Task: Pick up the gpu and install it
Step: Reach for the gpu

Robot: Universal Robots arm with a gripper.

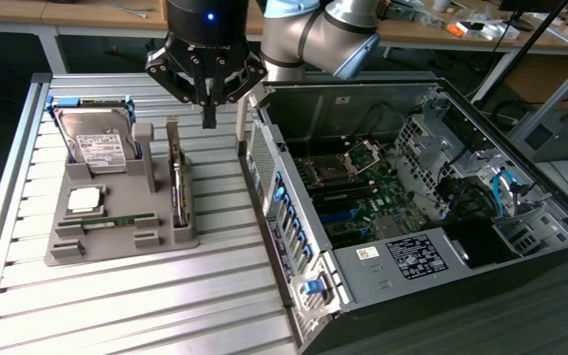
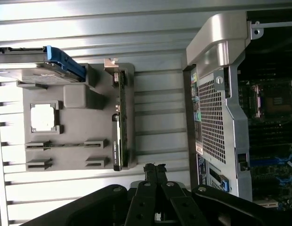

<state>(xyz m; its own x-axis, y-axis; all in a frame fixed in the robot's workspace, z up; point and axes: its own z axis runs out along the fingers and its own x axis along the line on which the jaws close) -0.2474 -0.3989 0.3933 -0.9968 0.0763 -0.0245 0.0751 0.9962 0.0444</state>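
Observation:
The gpu stands on its long edge in a slot at the grey holder's side nearest the case; it shows as a thin green-and-black card with a silver bracket end. My gripper hangs above the table just beyond the card's far end, between the holder and the open computer case. Its fingers are pressed together and hold nothing. The gripper is apart from the card.
The grey holder also carries a silver hard drive, a square processor and a narrow RAM stick. The open computer case lies at the exterior view's right, its perforated wall close to the holder.

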